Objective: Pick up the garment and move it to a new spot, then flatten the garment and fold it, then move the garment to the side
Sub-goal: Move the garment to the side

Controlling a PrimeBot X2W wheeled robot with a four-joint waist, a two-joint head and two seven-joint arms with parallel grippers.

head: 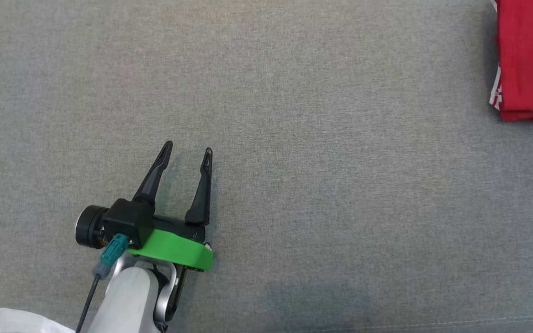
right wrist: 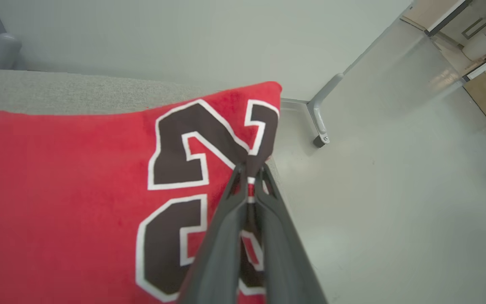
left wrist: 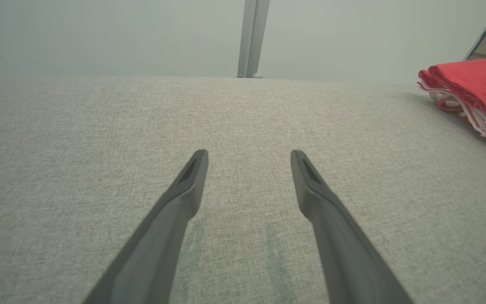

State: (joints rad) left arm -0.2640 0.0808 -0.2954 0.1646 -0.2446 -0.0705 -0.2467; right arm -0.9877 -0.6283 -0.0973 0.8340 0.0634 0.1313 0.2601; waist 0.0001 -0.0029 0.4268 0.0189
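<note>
The right pincer (right wrist: 252, 169) is closed, its two dark fingers nipping the edge of the red garment (right wrist: 57, 190) beside a large black, white-outlined numeral. The folded garment lies at the corner of the grey fabric-covered worktop (right wrist: 78, 88), with a pale floor (right wrist: 395, 202) and a metal leg (right wrist: 321, 114) past that edge.

The left pincer (head: 188, 148) stands wide open and holds nothing, fingers spread just above bare grey cloth, a green collar (head: 174, 249) behind them. From the head view the garment (head: 530, 60) sits at the far right of the worktop (head: 317, 162), well apart from the left pincer.
</note>
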